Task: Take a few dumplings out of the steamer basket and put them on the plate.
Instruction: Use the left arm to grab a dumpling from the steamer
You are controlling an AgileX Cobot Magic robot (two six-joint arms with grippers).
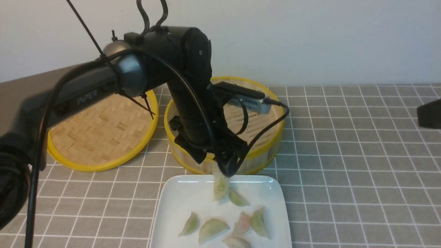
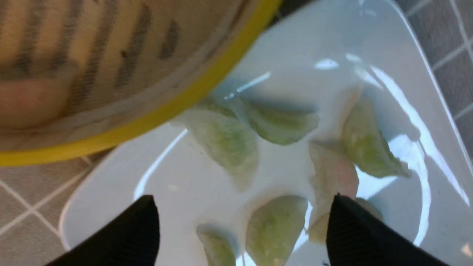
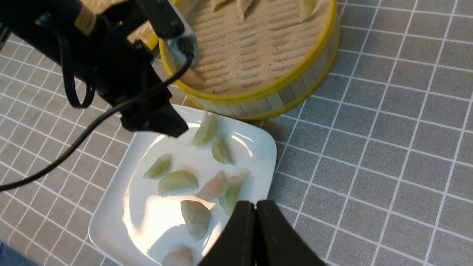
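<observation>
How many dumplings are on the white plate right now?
8 dumplings on the plate: two by the steamer basket, four across the middle, two at the near end. The right gripper might hide another.

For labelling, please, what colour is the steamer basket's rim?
The steamer basket rim is yellow; right wrist view.
</observation>
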